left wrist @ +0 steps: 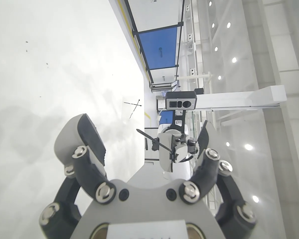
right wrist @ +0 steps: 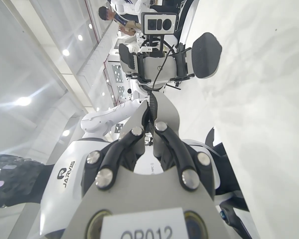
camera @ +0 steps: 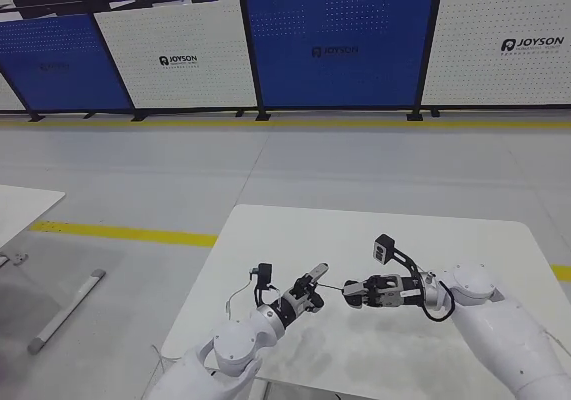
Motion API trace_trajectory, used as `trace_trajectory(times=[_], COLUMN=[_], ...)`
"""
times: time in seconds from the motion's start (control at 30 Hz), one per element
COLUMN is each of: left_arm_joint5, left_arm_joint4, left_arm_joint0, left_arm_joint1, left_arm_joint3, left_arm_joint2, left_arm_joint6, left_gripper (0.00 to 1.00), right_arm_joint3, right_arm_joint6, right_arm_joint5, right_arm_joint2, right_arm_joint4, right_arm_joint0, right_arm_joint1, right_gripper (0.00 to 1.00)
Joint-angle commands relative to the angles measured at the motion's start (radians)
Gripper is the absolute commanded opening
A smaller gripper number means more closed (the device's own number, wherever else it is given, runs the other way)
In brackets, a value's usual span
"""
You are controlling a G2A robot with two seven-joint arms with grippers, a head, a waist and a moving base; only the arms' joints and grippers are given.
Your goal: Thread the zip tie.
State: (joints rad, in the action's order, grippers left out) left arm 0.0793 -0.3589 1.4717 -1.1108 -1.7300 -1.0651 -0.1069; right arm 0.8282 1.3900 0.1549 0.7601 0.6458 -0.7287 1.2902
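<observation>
Arms level over the tabletop (camera: 465,250), tip to tip: right claw (right wrist: 149,105) pinches the zip tie (left wrist: 153,140), its tail pointing at the left claw (left wrist: 147,126), spread wide.

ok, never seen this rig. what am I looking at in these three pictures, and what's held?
It is a two-armed robot at a white table. The wide picture comes from a camera above its arms, looking down. The other two come from cameras on each wrist, so each shows its own gripper close up with the other arm's beyond. The right gripper is shut on a thin black zip tie. The left gripper is open and faces it, with the tie's free end pointing towards it. In the left wrist picture, two thin black strips, probably spare ties, lie crossed on the table.
</observation>
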Motion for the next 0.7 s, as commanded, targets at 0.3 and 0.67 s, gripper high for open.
trace_trajectory(times=[0.3, 0.67], left_arm_joint5=[-0.066, -0.076], left_arm_joint4=[-0.036, -0.033], left_arm_joint0=[-0.005, 0.003], left_arm_joint1=[-0.001, 0.000], left_arm_joint3=[0.017, 0.010], left_arm_joint2=[-0.012, -0.015], left_arm_joint6=[-0.073, -0.093], left_gripper=[1.00, 1.00], right_arm_joint3=[0.000, 0.000], right_arm_joint6=[0.000, 0.000], right_arm_joint5=[0.000, 0.000], right_arm_joint2=[0.000, 0.000], right_arm_joint4=[0.000, 0.000], right_arm_joint0=[0.000, 0.000], right_arm_joint1=[0.000, 0.000], right_gripper=[0.00, 0.00])
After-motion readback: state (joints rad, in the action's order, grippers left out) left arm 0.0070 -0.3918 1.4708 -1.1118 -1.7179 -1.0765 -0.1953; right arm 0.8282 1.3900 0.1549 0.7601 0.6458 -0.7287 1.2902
